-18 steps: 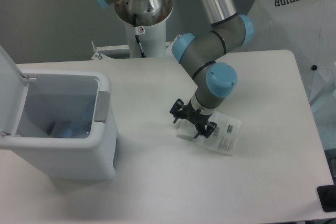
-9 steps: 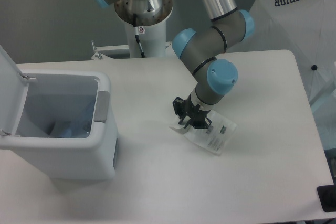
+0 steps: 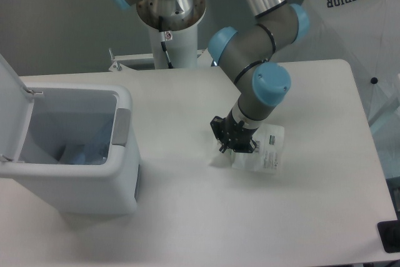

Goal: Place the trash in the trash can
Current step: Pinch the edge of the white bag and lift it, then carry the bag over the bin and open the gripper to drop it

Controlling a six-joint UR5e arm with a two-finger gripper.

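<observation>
With something bluish already lying in the open trash can (image 3: 122,130), the gripper (image 3: 235,146) has closed on the barcoded plastic packet (image 3: 265,151), which remains well apart from the bin, over the table (image 3: 187,217).

The packet (image 3: 265,154) looks like thin, clear, glossy plastic with a paper sticker. The trash can (image 3: 94,173) is smooth white plastic with a slight sheen. The desk (image 3: 187,217) is matt white. The hand (image 3: 235,146) seems matt black, perhaps metal.

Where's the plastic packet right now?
The plastic packet is right of the table's centre, at the pincer, which looks closed on its left edge. The open trash can stands far left.
</observation>
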